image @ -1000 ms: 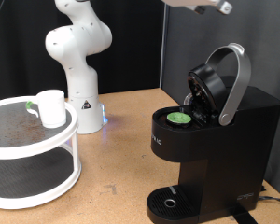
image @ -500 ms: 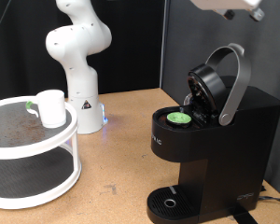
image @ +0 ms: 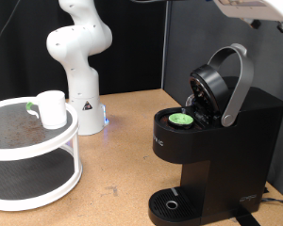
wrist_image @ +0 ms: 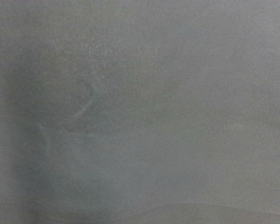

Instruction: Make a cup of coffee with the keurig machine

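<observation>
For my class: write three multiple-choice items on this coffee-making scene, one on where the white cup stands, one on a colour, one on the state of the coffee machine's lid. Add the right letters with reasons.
1. Where is the cup?
A. on the top tier of the round white stand
B. on the machine's drip tray
C. on the bare table

2. What colour is the top of the pod sitting in the coffee machine?
A. red
B. green
C. blue

3. How is the machine's lid?
A. shut flat
B. removed
C. raised open

Answers: 1 A, the cup stands on the stand's upper shelf at the exterior view's left. 2 B, the pod's top shows green. 3 C, the lid and its grey handle tilt upward above the pod.
</observation>
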{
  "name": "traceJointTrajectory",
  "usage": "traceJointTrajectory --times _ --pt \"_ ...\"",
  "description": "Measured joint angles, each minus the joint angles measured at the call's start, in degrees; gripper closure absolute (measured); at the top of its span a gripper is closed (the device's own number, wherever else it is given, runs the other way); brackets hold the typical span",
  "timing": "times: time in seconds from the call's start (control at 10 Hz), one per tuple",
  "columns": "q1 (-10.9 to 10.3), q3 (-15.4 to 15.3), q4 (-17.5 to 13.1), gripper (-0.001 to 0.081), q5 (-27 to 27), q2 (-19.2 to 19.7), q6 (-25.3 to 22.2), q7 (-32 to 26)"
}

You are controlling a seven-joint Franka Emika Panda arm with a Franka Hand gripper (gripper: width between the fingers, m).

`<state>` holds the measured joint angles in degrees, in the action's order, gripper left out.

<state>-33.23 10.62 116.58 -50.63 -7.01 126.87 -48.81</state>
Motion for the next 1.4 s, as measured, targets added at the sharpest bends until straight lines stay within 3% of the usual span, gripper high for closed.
traceJointTrajectory --times 0.2,0.3,0.4,0.5,0.6,0.7,0.8,0.9,1.4 --pt "-0.2 -1.4 -0.3 0.026 2.3 1.3 2.1 0.4" --pt "-0.1 -1.4 -0.2 0.026 3.1 1.4 2.1 0.4" --pt "0.1 -1.4 0.0 0.0444 3.8 1.4 2.0 0.4" --pt "0.3 -1.1 0.5 0.0444 4.2 1.4 1.8 0.0" --pt "0.7 -0.5 1.1 0.0604 4.2 1.2 1.8 -1.8" --pt "1.3 0.3 2.0 0.0604 4.2 0.9 1.5 -3.7" --pt "2.0 1.2 2.8 0.0752 4.2 0.6 1.0 -5.1" --pt "2.8 2.2 3.5 0.0795 4.2 0.4 0.2 -6.4" --pt "6.0 6.6 5.9 0.0805 4.8 -2.3 -7.4 -12.1"
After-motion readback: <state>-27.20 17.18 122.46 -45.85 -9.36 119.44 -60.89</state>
